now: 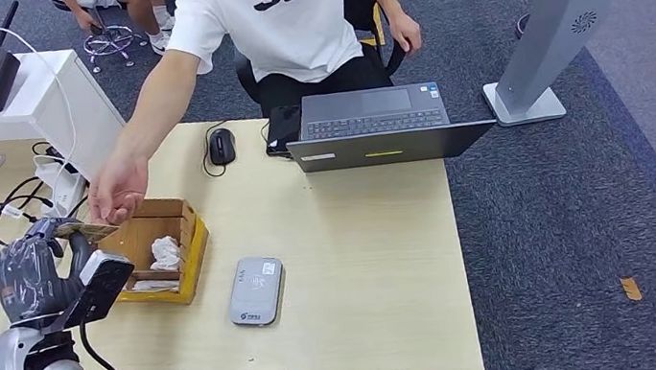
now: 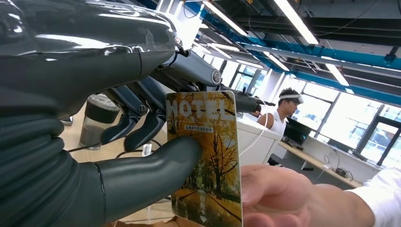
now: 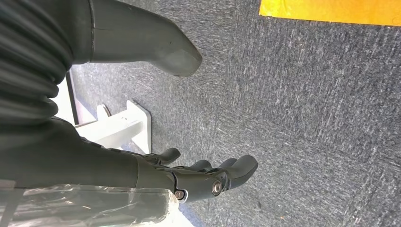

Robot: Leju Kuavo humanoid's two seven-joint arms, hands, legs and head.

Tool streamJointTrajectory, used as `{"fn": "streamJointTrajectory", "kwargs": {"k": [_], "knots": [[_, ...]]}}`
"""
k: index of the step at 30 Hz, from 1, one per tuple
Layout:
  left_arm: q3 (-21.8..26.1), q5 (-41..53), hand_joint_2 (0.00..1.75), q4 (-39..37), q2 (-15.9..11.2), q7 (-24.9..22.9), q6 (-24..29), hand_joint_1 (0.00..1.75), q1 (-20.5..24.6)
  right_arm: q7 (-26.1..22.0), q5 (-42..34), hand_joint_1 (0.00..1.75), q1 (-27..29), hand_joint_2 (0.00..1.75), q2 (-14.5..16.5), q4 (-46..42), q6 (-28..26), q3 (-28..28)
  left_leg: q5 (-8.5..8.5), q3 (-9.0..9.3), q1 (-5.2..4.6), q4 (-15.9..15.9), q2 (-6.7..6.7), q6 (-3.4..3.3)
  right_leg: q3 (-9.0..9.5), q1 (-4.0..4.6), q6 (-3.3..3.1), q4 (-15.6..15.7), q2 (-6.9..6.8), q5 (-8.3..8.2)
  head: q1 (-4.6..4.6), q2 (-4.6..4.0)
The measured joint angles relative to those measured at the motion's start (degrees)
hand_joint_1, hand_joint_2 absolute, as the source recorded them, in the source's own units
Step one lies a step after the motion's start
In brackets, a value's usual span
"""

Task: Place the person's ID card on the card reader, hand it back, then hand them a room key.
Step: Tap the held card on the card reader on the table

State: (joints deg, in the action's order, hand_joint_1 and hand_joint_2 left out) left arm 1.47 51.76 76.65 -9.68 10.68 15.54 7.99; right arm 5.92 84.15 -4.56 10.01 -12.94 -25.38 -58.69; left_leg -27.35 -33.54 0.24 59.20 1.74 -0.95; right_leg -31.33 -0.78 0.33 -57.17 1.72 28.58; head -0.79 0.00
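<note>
My left hand (image 1: 32,275) is raised over the table's left side and pinches a hotel room key card (image 2: 205,161) with an autumn-tree picture between thumb and fingers. In the head view the card (image 1: 87,231) pokes out toward the person. The person's hand (image 1: 117,190) reaches across the table and touches the card's far end; their fingertips are at its edge, not gripping it. A grey card reader (image 1: 256,291) lies flat on the table near the front edge. My right hand (image 3: 189,175) hangs over the carpet with fingers apart, holding nothing.
An open cardboard box (image 1: 157,252) with white paper sits beside my left hand. A laptop (image 1: 379,126), mouse (image 1: 221,146) and phone lie at the table's far edge. Cables and a power strip (image 1: 61,189) lie at the left. The person sits behind the table.
</note>
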Motion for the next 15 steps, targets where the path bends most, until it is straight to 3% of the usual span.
{"fn": "streamJointTrajectory", "kwargs": {"k": [15], "knots": [[-8.19, 1.89, 1.75, 0.25, 1.72, -0.14, -3.34, 1.75, -1.42, -0.43, 0.11, 0.00, -0.01, 1.75, 0.09, 0.02, 0.26, 0.15, 0.00, 0.00, -0.01, 0.00, 0.00, 0.00, 0.00, 0.00, 0.00, 0.00, 0.00, 0.00, -0.01, 0.00]]}}
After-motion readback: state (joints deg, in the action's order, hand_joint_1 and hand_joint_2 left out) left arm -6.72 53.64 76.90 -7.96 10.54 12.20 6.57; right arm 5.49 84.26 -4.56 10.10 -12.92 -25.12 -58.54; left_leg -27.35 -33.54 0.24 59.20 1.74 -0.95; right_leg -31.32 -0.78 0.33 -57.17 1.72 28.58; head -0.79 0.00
